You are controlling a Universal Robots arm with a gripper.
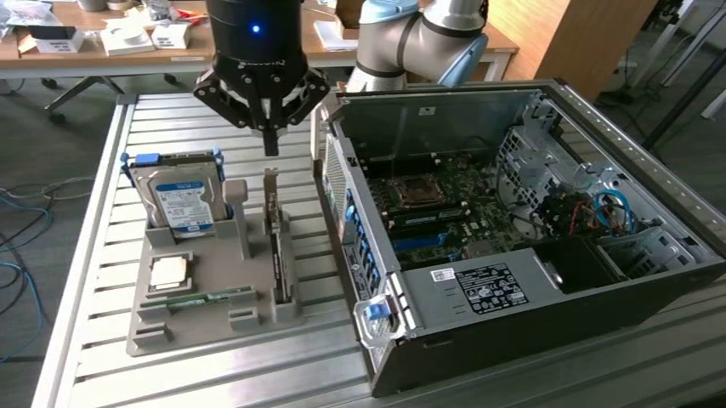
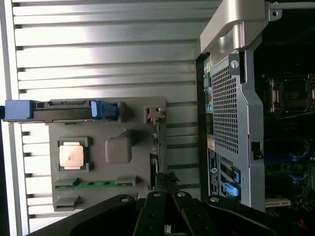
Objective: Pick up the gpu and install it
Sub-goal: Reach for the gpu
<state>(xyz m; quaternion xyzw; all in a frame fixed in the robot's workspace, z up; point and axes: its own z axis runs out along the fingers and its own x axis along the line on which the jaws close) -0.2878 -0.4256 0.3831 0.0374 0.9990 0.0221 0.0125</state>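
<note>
pincer [image 1: 270,146] closed above upright gpu [image 1: 274,234], hard drive [image 1: 182,200] with illegible blue label

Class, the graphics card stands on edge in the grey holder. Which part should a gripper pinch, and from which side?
Probably its free top edge, from straight above, one finger on each flat face. The graphics card stands upright in a slot of the holder, so its lower edge is buried.

gpu [image 1: 274,242], thin dark card, on edge in grey holder [image 1: 193,321]
</note>
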